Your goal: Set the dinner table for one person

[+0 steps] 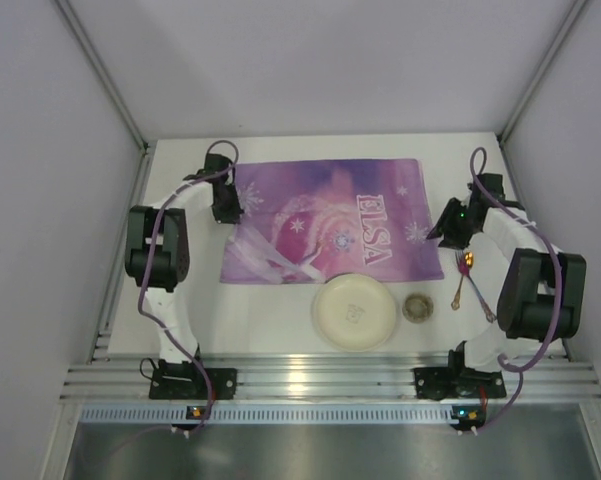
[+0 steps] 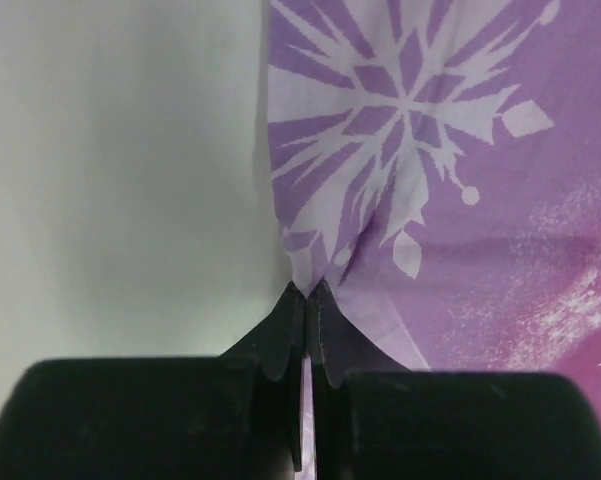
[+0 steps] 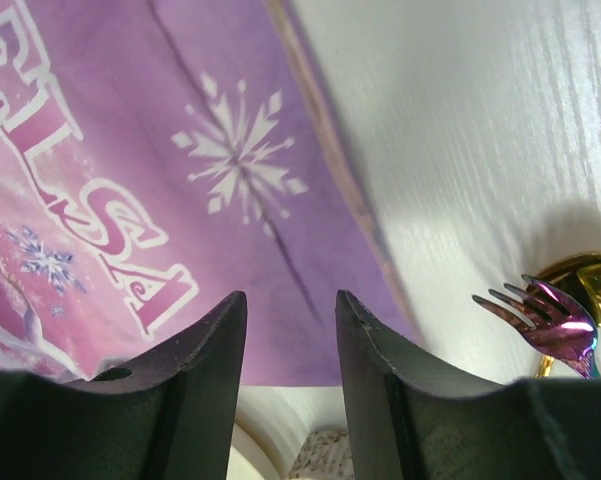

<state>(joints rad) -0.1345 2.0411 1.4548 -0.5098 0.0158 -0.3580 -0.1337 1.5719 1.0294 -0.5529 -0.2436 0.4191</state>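
left tool (image 2: 307,292) pinching placemat (image 2: 430,200) edge | right tool (image 3: 290,305) spread, fork (image 3: 542,320) beside

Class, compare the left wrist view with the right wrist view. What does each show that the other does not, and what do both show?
Only the left wrist view shows the left hand, shut and pinching the puckered edge of the placemat. Only the right wrist view shows the right hand open above the mat, the ELSA lettering, and an iridescent fork with a gold utensil behind it. Both views show the purple snowflake placemat lying on the white dinner table.
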